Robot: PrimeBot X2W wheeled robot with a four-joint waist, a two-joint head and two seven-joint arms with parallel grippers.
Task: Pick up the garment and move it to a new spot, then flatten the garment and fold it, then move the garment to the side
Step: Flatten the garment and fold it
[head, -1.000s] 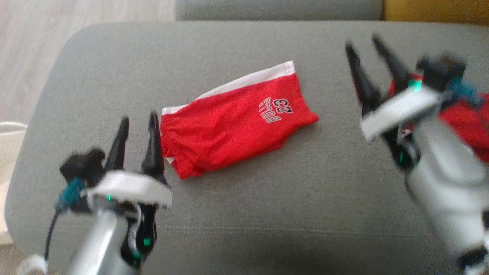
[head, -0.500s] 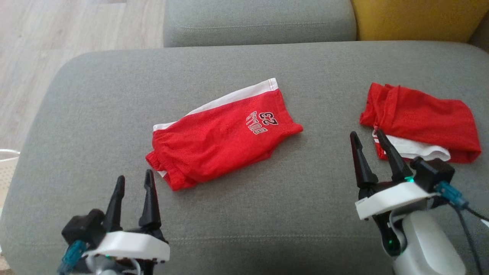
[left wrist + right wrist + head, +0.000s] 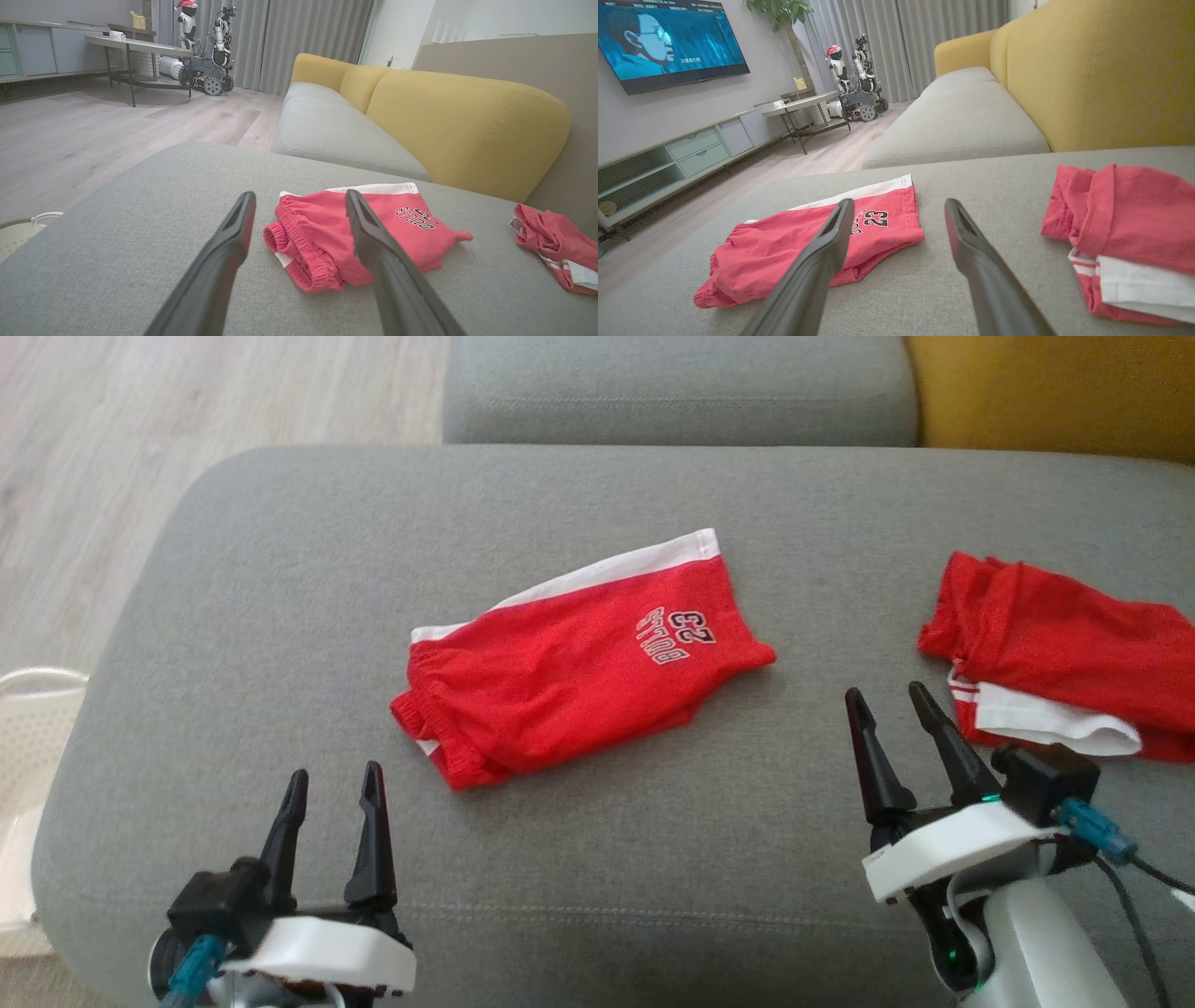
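Left pincer point(image 3: 336, 771) wide open, empty, right pincer point(image 3: 884, 691) likewise

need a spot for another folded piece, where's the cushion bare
Bare grey cushion: left of the red shorts, the far strip behind them, and the gap between shorts and folded red garment. Crowded at the right end, by that garment and the right gripper.

A white basket point(image 3: 33, 728) sits on wood floor point(image 3: 187, 420) beside the grey sofa point(image 3: 597, 877).
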